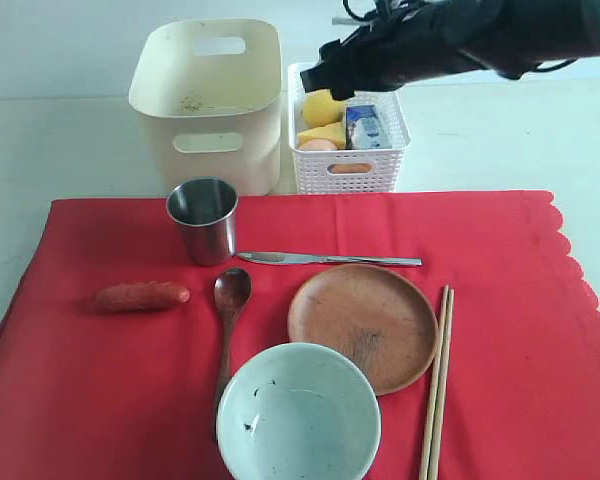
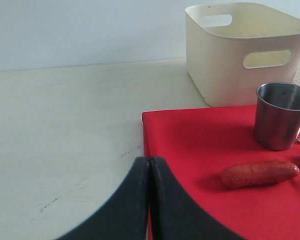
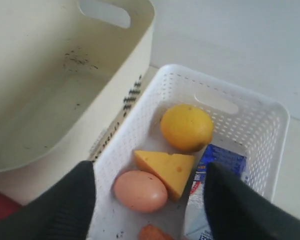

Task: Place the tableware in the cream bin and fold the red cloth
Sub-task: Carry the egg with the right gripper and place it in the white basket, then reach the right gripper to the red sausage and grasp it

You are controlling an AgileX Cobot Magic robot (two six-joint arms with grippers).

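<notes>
The red cloth lies spread on the table. On it stand a steel cup, a silver knife, a dark wooden spoon, a brown wooden plate, a pale bowl and light chopsticks. The cream bin stands behind the cloth, with nothing in it. My right gripper hangs open over the white lattice basket, holding nothing. My left gripper is shut and empty, high over the cloth's left edge, near the cup.
A red sausage lies on the cloth left of the spoon. The basket right of the bin holds a lemon, a cheese wedge, an egg, a milk carton and an orange-red item.
</notes>
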